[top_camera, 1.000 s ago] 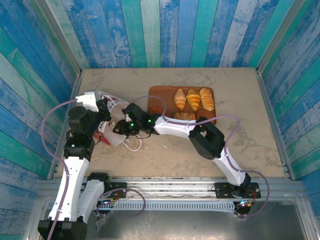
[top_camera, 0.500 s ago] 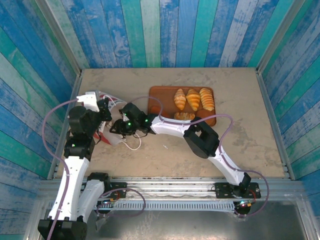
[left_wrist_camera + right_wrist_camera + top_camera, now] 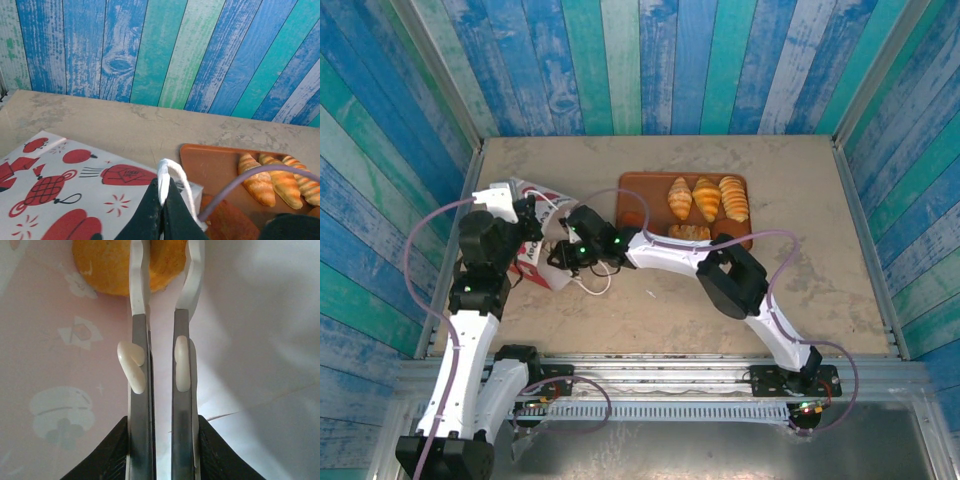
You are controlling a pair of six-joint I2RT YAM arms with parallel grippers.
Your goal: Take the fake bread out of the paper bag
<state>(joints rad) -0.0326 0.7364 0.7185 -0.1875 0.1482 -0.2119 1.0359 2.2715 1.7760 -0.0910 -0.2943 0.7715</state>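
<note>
Blue-green plank walls, beige desk. Paper bag, nine o'clock: my left claw pinches its cord handle. Inside, my right claw straddles one fake bread, grip uncertain. Likely light, firm, smooth; take across the middle.

We see a flat brown tray lying on a pale, mottled table. Behind the tray and out to both its sides rise walls of weathered blue and green planks. Well to the near side of the tray, a metal rail edges the table.
</note>
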